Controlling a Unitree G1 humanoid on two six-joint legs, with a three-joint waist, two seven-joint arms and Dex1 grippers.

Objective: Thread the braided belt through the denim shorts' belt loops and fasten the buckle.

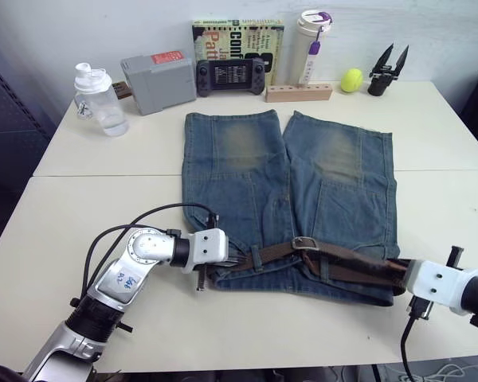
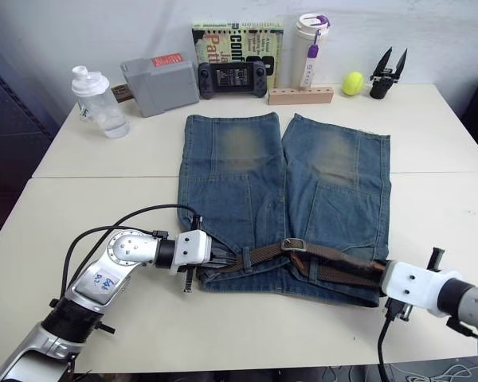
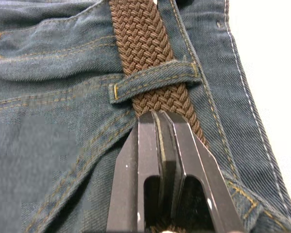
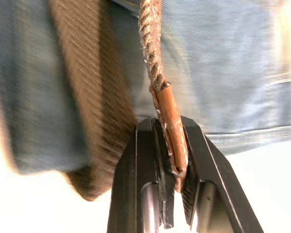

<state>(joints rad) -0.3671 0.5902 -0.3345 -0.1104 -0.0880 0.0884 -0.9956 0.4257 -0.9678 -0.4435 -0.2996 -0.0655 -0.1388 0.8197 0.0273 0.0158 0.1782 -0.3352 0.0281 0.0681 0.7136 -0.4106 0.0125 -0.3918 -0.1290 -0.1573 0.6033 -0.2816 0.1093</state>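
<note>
- The denim shorts (image 1: 291,199) lie flat on the table (image 1: 103,207), legs pointing away from us and the waistband along the near edge.
- The braided belt (image 1: 334,259) runs along that waistband, already under at least one of the belt loops (image 3: 155,82) on our left side; the buckle (image 1: 305,243) sits near the middle of the waist, lying on the denim.
- Our left gripper (image 3: 160,116) has its fingers pressed together on the woven strap just short of that loop, pinning the belt at the shorts' left corner.
- Our right gripper (image 4: 172,145) is clamped on the belt's leather-tipped end at the right corner of the waistband, the tip standing edge-on between the pads.
- We judge the threading to be largely done on the visible side, and the step in hand is drawing the belt taut and pulling the free end, already through the buckle, away to the right.
- Next we would need to pull the tipped end tight and fasten the buckle without twisting the strap, while the left grip keeps the belt from sliding back out of its loop.
- How many loops remain unthreaded we cannot tell.
</note>
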